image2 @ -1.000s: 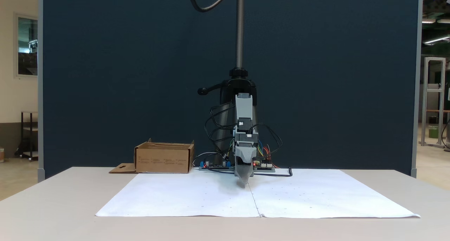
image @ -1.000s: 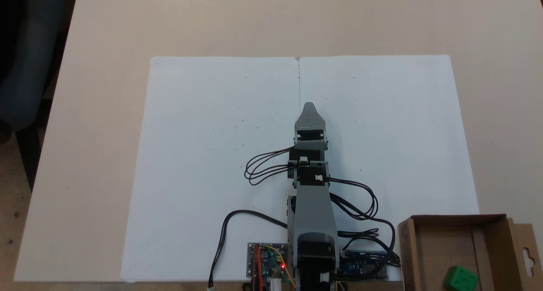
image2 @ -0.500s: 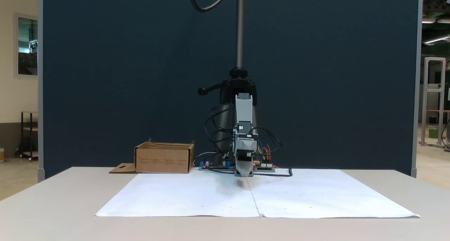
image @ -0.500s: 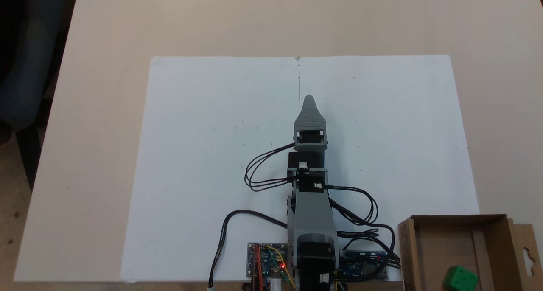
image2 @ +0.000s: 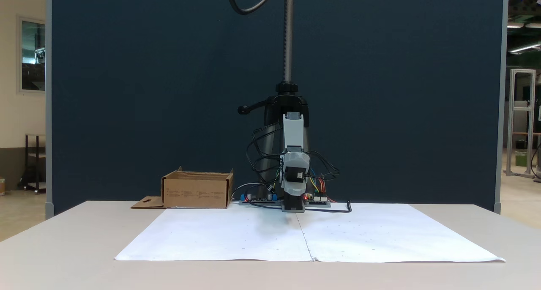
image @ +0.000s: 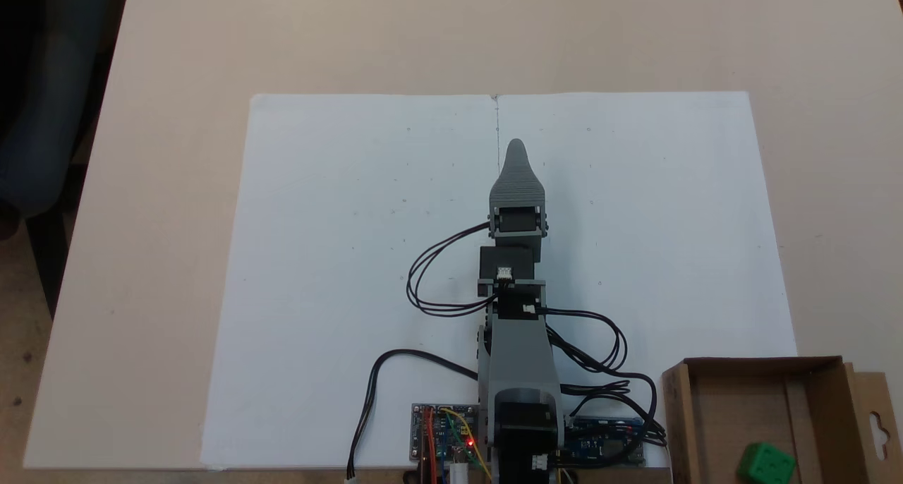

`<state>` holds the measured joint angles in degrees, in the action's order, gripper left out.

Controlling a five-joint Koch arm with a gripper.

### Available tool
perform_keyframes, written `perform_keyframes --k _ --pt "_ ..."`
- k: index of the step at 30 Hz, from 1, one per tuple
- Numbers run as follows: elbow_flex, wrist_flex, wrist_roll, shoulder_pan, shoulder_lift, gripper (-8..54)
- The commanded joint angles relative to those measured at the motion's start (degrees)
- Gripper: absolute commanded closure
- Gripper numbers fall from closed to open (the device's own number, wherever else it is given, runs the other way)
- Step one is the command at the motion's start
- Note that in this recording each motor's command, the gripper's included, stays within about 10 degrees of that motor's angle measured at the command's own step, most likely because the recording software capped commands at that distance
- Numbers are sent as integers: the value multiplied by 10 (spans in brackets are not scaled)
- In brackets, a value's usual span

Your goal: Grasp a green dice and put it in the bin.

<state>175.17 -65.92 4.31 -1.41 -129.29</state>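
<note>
Dice (image: 765, 463) sitting inside bin (image: 822, 374) at table's corner; gripper (image: 516, 145) over open white paper (image: 338, 258), jaws stacked, can't tell grip.

Arm stretched forward, end effector (image: 516, 145) empty

Beige table (image: 176, 188) (image2: 63, 247). White paper sheet (image: 338, 223) (image2: 236, 239) covers its middle, seam down the centre. In the top-down fixed view, circuit boards (image: 441, 434) sit at the sheet's near edge; the bin (image: 734, 413) (image2: 196, 190) rests at the near right corner, overlapping the sheet.
</note>
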Motion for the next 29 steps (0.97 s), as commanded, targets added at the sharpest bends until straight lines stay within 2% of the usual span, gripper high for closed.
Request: perform_keyframes --k 1,29 --pt "42 -98 -28 -9 -66 6" --pt "42 -321 -29 -2 -65 6"
